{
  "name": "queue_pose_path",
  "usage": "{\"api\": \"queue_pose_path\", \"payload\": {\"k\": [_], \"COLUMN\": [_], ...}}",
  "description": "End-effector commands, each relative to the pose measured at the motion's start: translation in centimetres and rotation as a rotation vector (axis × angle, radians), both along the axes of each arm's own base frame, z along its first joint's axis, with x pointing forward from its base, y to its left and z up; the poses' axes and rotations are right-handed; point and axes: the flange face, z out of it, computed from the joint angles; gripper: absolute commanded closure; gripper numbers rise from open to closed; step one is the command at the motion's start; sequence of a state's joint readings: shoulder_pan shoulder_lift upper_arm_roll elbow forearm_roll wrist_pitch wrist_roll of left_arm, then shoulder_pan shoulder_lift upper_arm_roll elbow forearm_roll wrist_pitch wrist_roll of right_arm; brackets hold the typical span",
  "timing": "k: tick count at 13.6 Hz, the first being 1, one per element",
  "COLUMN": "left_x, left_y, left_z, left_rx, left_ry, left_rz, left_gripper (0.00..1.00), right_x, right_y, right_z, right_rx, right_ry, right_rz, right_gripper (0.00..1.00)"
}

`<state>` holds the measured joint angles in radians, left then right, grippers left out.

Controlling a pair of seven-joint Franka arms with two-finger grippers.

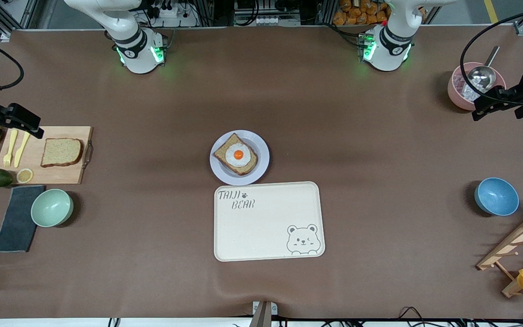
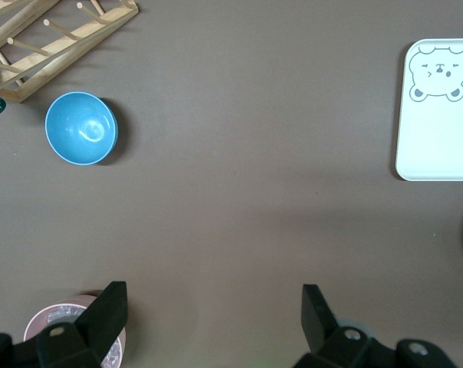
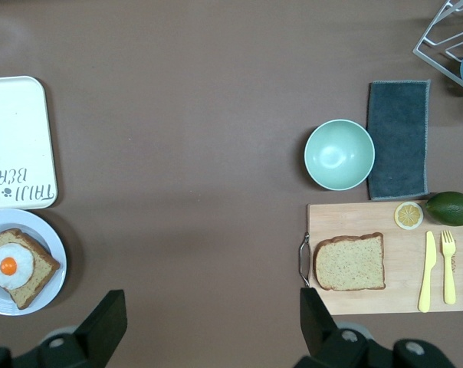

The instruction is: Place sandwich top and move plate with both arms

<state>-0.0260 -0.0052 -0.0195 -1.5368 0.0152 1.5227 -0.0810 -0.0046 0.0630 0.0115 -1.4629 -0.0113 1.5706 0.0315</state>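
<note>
Two empty grippers, jaws wide: right gripper (image 1: 25, 125) over the cutting board (image 1: 68, 175), left gripper (image 1: 493, 102) over the pink bowl (image 1: 454, 88). You risk dropping the sandwich top (image 1: 61, 151), flat on that board, or seating it askew on the egg slice (image 1: 237, 154) on the plate (image 1: 261, 156), just above the tray (image 1: 268, 222).

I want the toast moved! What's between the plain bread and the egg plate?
Just bare brown tablecloth between the sandwich top on its wooden board and the plate, as the front view shows.
</note>
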Motion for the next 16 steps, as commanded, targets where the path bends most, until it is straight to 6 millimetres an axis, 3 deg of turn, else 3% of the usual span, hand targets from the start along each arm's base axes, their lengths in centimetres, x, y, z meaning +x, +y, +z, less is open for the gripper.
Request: {"api": "queue_pose_path", "payload": {"k": [1,11,13,16], "left_x": [0.2,0.5,1.3,2.0], "left_y": [-0.2,-0.4,-0.4,-0.8], "left_z": [0.5,1.0,0.5,0.9], "left_rx": [0.000,-0.016,-0.009,-0.005], "left_ry": [-0.003,-0.014,-0.010,-0.022], "left_rz": [-0.003,-0.009,-0.008,-0.022], "left_gripper": [0.00,0.00,0.00,0.00], "right_x": [-0.2,0.5,0.8,1.1], "right_y": [0.1,-0.6,-2.6,-3.3], "right_z": [0.3,-0.9,-1.4,-2.7], "right_rx": [-0.024,-0.005,0.024,0.033], "right_ry": [-0.004,0.014,0.020,0.048], "right_rz": [-0.018,-0.025,-0.053,-0.022], "right_gripper": [0.00,0.00,0.00,0.00]}}
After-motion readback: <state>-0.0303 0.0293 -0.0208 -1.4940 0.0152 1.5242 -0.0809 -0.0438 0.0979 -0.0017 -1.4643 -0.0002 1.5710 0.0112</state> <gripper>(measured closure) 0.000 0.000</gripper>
